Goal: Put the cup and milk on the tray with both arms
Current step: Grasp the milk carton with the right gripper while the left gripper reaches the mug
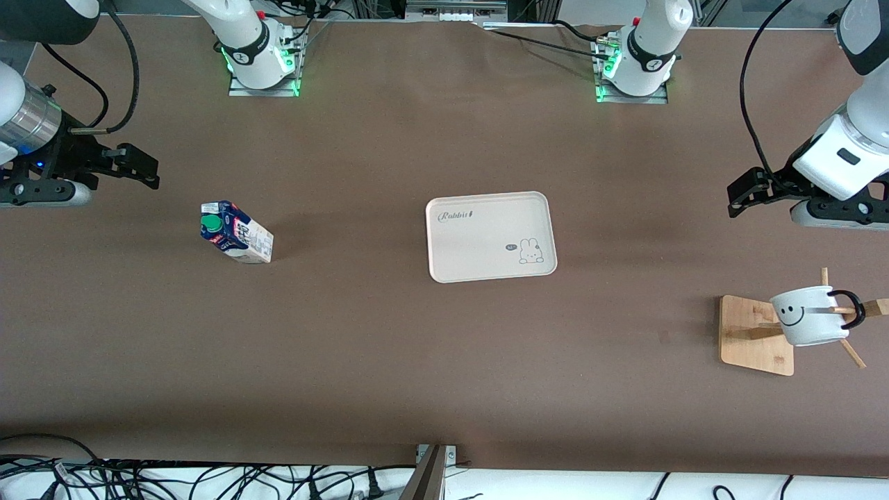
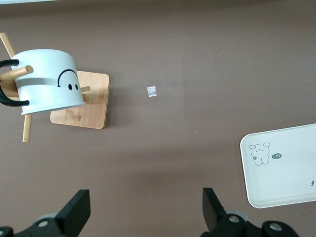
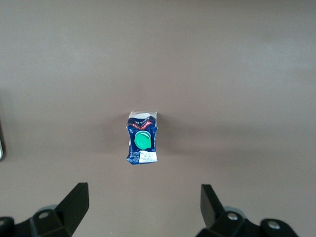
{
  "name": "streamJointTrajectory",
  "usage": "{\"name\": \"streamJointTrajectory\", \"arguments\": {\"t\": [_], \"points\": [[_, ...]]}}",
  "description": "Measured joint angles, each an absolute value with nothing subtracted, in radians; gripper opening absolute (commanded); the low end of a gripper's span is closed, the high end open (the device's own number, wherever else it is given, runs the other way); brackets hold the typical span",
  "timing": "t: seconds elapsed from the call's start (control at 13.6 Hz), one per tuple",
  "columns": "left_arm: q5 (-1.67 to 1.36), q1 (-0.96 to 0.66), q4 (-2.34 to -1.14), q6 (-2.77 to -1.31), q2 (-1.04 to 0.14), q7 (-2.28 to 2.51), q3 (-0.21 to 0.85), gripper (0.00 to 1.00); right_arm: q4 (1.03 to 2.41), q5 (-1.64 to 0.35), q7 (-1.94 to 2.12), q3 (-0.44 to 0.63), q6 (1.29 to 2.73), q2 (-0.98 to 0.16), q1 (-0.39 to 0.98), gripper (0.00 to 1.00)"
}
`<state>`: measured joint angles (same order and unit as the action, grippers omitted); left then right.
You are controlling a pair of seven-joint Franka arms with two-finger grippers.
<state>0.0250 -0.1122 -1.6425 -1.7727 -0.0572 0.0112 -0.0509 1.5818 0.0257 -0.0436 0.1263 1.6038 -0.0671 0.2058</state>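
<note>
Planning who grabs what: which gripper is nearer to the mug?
Left. The left gripper hangs open over the table's left-arm end, high up and to one side of the mug hanging on its wooden rack. The right gripper is open at the other end, near the milk carton.

Brown table carries tray at centre. Milk stands upright, well apart from tray, toward right arm's end. Bamboo rack base lies toward left arm's end, nearer front camera than tray.
</note>
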Motion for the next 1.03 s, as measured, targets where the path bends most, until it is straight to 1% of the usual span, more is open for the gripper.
{"name": "streamJointTrajectory", "arguments": {"t": [0.29, 0.66, 0.81, 1.03], "points": [[0.025, -0.116, -1.642, -1.772, -0.057, 0.011, -0.044, 1.0, 1.583, 0.024, -0.043, 0.126, 1.603, -0.085, 0.206, 1.0], [0.025, -0.116, -1.637, -1.755, -0.059, 0.011, -0.044, 1.0, 1.585, 0.009, -0.043, 0.118, 1.636, -0.231, 0.216, 1.0], [0.025, -0.115, -1.637, -1.725, -0.061, 0.011, -0.044, 1.0, 1.602, 0.007, -0.043, 0.115, 1.692, -0.275, 0.224, 1.0], [0.025, -0.117, -1.62, -1.723, -0.073, 0.011, -0.043, 1.0, 1.688, 0.001, -0.044, 0.115, 1.832, -0.32, 0.226, 1.0]]}}
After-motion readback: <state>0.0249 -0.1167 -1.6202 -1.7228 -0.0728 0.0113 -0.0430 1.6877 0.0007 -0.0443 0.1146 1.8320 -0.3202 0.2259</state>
